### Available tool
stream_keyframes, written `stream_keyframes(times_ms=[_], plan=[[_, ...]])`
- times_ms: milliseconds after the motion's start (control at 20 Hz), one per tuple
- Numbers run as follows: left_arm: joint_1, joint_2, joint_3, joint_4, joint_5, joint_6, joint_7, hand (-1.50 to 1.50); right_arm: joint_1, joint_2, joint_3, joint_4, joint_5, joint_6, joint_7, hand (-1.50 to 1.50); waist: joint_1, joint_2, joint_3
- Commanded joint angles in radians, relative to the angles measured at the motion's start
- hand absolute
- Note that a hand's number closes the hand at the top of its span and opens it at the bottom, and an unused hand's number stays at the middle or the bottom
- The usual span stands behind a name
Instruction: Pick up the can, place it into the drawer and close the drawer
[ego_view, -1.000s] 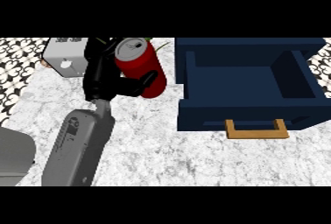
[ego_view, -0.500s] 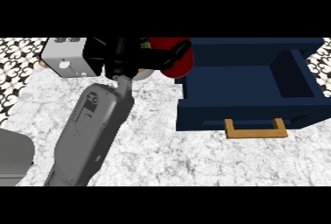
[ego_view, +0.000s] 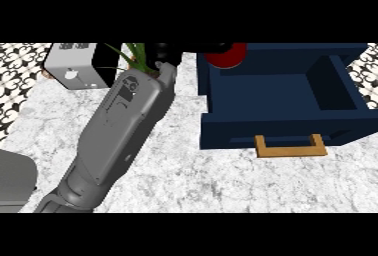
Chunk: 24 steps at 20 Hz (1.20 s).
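Carried up and rightward since a second ago: red can, now top centre of frame over the open navy drawer's rear-left corner, clasped by left hand, just right of it. Wooden handle toward bottom.

The left hand curls round the red cylindrical can at the far left corner of the open navy-blue drawer — tan handle nearest — on the white marble counter.

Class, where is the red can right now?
In the head view the red can is at the top, just right of centre, held in the left hand at the back left corner of the open navy drawer.
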<state>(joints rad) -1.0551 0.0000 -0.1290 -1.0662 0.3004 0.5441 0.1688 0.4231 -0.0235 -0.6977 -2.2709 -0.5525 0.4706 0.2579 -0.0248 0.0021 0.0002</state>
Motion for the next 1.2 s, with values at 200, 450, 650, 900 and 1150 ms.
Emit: stream_keyframes(times_ms=[200, 450, 650, 900, 1150], plan=[[-0.152, 0.000, -0.049, 0.199, 0.117, 0.032, -0.083, 1.50, -0.036, 0.023, 0.089, 0.019, 0.107, -0.023, -0.032, -1.50, -0.005, 0.003, 0.001], [-0.232, 0.000, -0.092, 0.311, 0.196, 0.061, -0.131, 1.50, -0.005, 0.023, 0.027, -0.044, 0.007, -0.025, 0.024, -1.50, -0.016, 0.003, 0.000], [-0.287, 0.000, -0.183, 0.371, 0.302, 0.111, -0.152, 1.50, -0.029, 0.008, 0.019, -0.002, 0.014, -0.002, 0.018, -1.50, -0.035, 0.007, 0.001], [-0.283, 0.000, -0.251, 0.435, 0.382, 0.122, -0.228, 1.50, -0.068, 0.022, 0.075, -0.093, 0.046, -0.071, 0.084, -1.50, -0.042, 0.011, 0.001], [-0.349, 0.000, -0.322, 0.470, 0.471, 0.165, -0.212, 1.50, -0.084, -0.007, 0.050, -0.032, 0.009, -0.049, 0.080, -1.50, -0.056, 0.011, 0.002]])
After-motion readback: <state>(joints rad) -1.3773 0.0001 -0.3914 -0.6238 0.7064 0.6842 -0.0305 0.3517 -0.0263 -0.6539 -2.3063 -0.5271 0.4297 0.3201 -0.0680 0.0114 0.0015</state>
